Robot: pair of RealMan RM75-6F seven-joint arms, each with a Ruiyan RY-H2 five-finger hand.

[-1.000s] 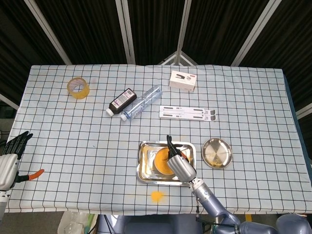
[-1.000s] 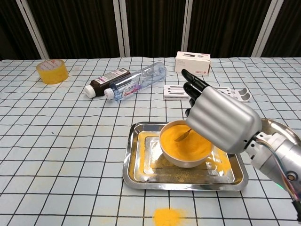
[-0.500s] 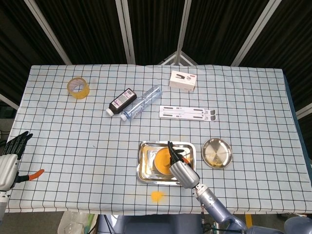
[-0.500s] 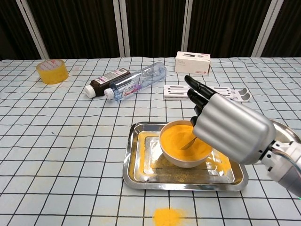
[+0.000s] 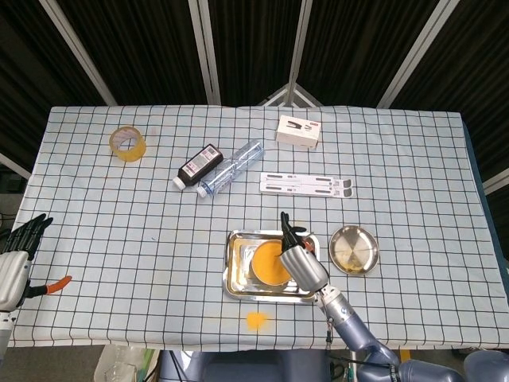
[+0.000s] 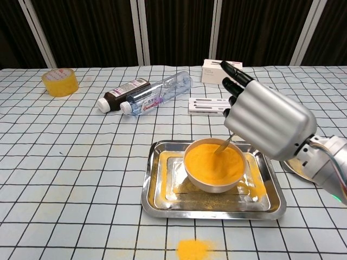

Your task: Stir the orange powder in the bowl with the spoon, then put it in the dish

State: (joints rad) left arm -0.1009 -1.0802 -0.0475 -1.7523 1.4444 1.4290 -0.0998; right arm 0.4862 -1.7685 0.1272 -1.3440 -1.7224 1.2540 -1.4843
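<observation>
A bowl (image 6: 213, 169) full of orange powder (image 5: 269, 262) stands in a steel tray (image 6: 157, 189). My right hand (image 6: 267, 121) hovers over the bowl's right side and holds a spoon (image 6: 223, 145) whose tip dips into the powder. In the head view the right hand (image 5: 301, 263) covers the bowl's right edge. A round steel dish (image 5: 354, 249) lies right of the tray; the chest view shows only a sliver of it behind my forearm. My left hand (image 5: 14, 263) hovers over the table's left front edge, fingers apart, holding nothing.
Spilled orange powder (image 6: 194, 249) lies on the cloth in front of the tray, more inside the tray. Further back are a tape roll (image 5: 127, 142), a dark bottle (image 5: 197, 166), a clear bottle (image 5: 231, 167), a white box (image 5: 298, 131) and a flat white stand (image 5: 306, 185). The orange tip beside my left hand is its own thumb.
My right hand has risen and shifted right and back, drawing the spoon from the bowl's middle to its right rear side. The left hand has stayed still.
</observation>
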